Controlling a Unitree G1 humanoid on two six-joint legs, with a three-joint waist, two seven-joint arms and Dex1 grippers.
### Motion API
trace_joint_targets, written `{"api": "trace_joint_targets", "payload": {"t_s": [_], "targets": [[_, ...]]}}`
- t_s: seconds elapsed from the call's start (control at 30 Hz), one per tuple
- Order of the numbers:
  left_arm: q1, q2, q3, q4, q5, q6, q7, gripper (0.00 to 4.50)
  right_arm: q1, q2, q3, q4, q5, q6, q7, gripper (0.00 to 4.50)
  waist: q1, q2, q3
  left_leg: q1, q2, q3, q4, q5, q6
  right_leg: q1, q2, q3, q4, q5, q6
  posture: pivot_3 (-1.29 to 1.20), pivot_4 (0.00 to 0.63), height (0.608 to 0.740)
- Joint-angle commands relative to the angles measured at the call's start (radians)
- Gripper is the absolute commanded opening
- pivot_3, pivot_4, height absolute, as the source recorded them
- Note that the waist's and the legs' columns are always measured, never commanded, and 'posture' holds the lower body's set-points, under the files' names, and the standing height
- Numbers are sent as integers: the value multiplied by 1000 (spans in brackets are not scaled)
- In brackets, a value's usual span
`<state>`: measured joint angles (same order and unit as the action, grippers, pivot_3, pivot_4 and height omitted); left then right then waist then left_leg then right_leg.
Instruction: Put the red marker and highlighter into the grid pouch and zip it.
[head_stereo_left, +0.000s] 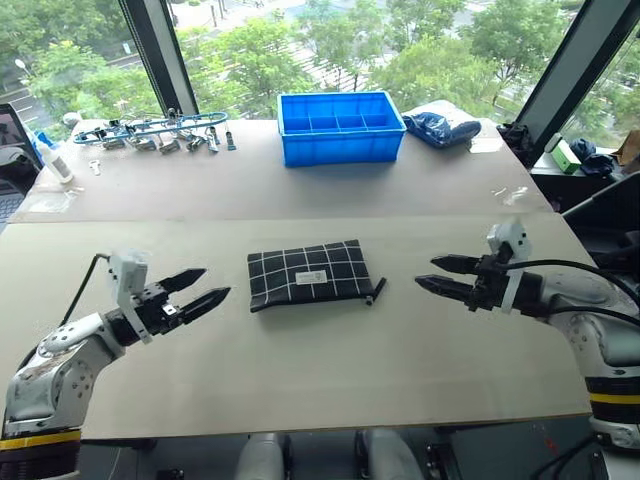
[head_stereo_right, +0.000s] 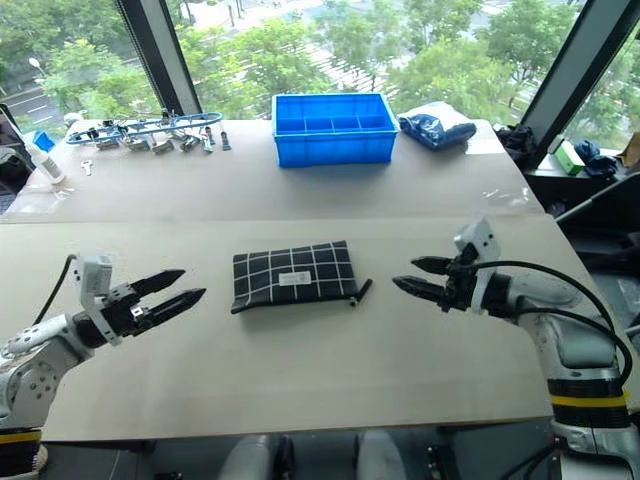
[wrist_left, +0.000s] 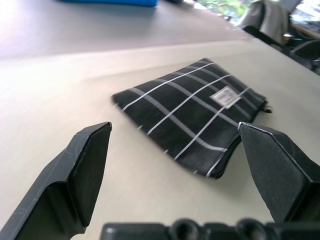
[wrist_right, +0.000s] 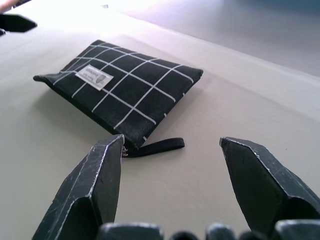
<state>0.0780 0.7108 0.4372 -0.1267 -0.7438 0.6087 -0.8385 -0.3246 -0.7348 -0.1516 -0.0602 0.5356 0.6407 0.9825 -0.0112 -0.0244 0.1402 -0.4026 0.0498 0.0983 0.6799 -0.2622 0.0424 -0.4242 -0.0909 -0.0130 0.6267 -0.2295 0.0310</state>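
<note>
Black fabric crossed with white grid lines is what lies between your two arms: the grid pouch (head_stereo_left: 310, 274) rests flat on the pale tabletop (head_stereo_left: 300, 370), near the middle of the front table, with its small white label (head_stereo_left: 311, 277) facing up. Its long edge nearest you looks closed, and the black zipper pull (head_stereo_left: 376, 291) trails off the corner on your right side, lying loose on the table. From that I judge the zip is drawn shut, though you cannot see the teeth clearly enough to be sure.

Your left gripper (head_stereo_left: 194, 287) hovers just off the pouch's left end, fingers spread wide and holding nothing. Your right gripper (head_stereo_left: 442, 274) sits off the right end, a little further away, only partly open and empty, pointing toward the pull. Both stand apart from the pouch rather than touching it, which reads as arms placed clear of it.

The pouch bulges slightly along the near edge, so the pens may well be inside; you cannot confirm that. The blue plastic bin (head_stereo_left: 340, 126) stands well behind, on the far table.
</note>
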Motion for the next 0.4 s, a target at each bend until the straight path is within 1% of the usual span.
{"api": "trace_joint_targets", "payload": {"t_s": [0.03,0.13,0.23,0.4], "targets": [[67,-8,120,-73,-32,-10,28,4415,-4,5,-35,19,24,-14,6,3459,2,0,0,0,0,0,0,0,0,0,0,0,0,0,0,0,150,740],[103,-23,174,-76,-29,-18,56,4415,-21,13,-46,45,27,-18,2,3459,11,0,0,0,0,0,1,0,0,1,-1,0,0,0,0,0,150,740],[103,-37,216,-75,-41,-10,87,4415,-32,9,-47,52,28,-17,12,3459,14,0,0,1,-1,0,1,0,0,1,-1,0,1,0,0,0,150,740],[89,-54,222,-83,-53,-12,98,4415,-47,16,-32,53,16,-14,9,3459,14,0,0,1,-1,0,0,0,0,1,0,0,1,0,-1,0,150,740]]}}
